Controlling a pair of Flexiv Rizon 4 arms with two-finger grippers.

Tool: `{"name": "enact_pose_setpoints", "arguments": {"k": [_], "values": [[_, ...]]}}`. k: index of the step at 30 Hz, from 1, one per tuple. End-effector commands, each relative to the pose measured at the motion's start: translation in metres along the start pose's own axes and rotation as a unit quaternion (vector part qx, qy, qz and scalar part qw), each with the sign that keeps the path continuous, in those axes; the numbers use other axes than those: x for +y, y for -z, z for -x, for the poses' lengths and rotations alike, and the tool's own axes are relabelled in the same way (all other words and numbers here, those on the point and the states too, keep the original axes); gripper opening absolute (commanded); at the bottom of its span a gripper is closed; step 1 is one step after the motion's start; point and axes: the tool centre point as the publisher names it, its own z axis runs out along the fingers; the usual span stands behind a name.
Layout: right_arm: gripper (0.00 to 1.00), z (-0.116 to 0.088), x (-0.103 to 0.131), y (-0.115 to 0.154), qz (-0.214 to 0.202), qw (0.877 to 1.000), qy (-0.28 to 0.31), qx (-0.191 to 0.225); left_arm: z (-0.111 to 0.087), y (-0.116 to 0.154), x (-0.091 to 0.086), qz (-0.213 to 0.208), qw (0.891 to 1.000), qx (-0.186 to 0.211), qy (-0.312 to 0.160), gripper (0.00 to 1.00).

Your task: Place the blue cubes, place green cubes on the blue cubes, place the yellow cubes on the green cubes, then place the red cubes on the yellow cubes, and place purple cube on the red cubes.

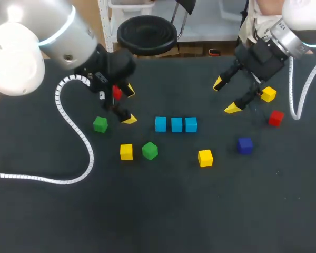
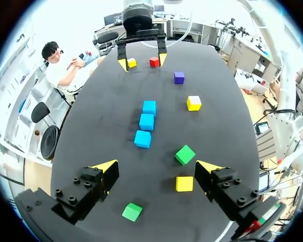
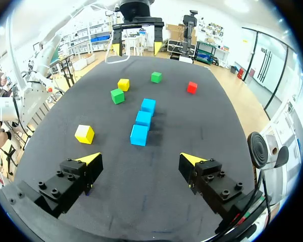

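The blue cubes (image 1: pixel 176 124) are set mid-frame; a green cube (image 1: pixel 100 125) seems needed next, with left fingers (image 1: pixel 129 119) and right fingers (image 1: pixel 232 108) spread wide.

Black table (image 1: pixel 200 211), blue cubes (image 1: pixel 176 125)

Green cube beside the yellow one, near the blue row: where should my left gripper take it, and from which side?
Take the green cube from above, fingers on two opposite side faces. It sits turned corner-on to the blue row, so I would turn the left gripper to match. Mind the yellow cube close beside it as the fingers come down.
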Motion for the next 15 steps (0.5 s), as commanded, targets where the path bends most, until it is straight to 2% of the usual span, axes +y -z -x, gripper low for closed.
{"name": "enact_pose_setpoints", "arguments": {"k": [1,15], "values": [[1.0,-0.0001,0.0,0.0,0.0,1.0,0.0,-0.001,-0.0004,0.0011,0.0028,-0.003,1.0,-0.006,-0.004,1.0],[1.0,-0.0001,0.0,0.0,0.0,1.0,0.0,-0.001,-0.0076,0.0049,0.0069,-0.009,1.0,-0.022,0.003,1.0]]}}
